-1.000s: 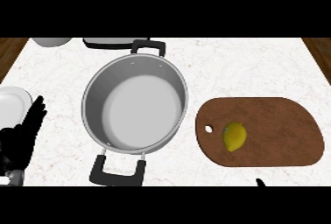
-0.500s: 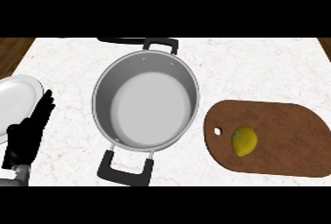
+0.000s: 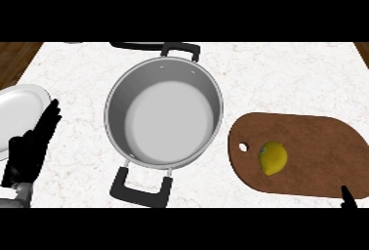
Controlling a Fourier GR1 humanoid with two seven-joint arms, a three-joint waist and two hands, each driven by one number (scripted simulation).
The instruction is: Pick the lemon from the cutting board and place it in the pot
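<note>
A yellow lemon (image 3: 273, 157) lies on the left part of the brown cutting board (image 3: 317, 141) at the right of the head view. The steel pot (image 3: 163, 113) with black handles stands in the middle, with nothing inside. My left hand (image 3: 30, 147) rests at the left edge, fingers straight and pointing up, apart from the pot. Of my right hand only a black fingertip (image 3: 347, 197) shows at the lower right, overlapping the board's near edge.
A white plate (image 3: 20, 113) sits at the left edge, partly behind my left hand. A dark object (image 3: 137, 45) peeks in at the counter's far edge behind the pot. Wooden floor shows past the marble counter's far corners.
The view has shifted, so pot, board and lemon sit further right and lower. My left hand stays open at the left. A right fingertip now shows at the lower right.
</note>
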